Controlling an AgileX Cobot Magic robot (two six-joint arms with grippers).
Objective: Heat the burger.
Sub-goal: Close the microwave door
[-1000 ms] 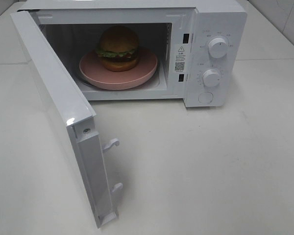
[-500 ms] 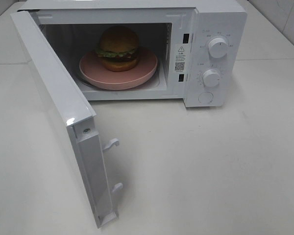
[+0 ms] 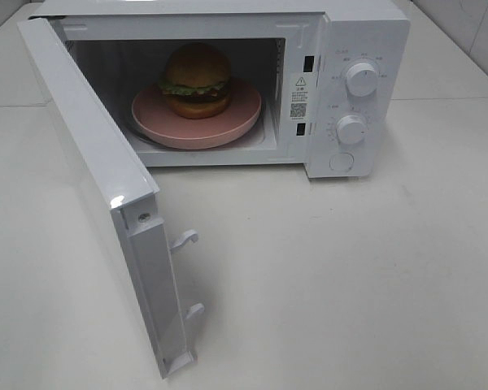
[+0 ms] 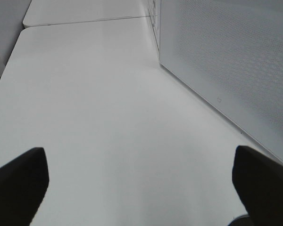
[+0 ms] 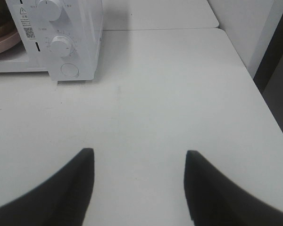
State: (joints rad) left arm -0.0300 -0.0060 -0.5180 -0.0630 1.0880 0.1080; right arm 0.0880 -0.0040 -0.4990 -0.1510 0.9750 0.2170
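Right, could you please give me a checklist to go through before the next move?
1. Burger in the microwave: ok, it sits on the pink plate.
2. Plate inside the doorway: ok, judging from the high view.
3. Door shut: not ok, it stands wide open.
4. Left gripper free: ok, open and empty, near the door's outer face.
5. Right gripper free: ok, open and empty above the table.
6. Knobs set: cannot tell, markings too small.

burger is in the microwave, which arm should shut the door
Left, probably: the left claw hangs open beside the outer face of the open door, so it could push it shut. The right claw faces the dials, away from the door.
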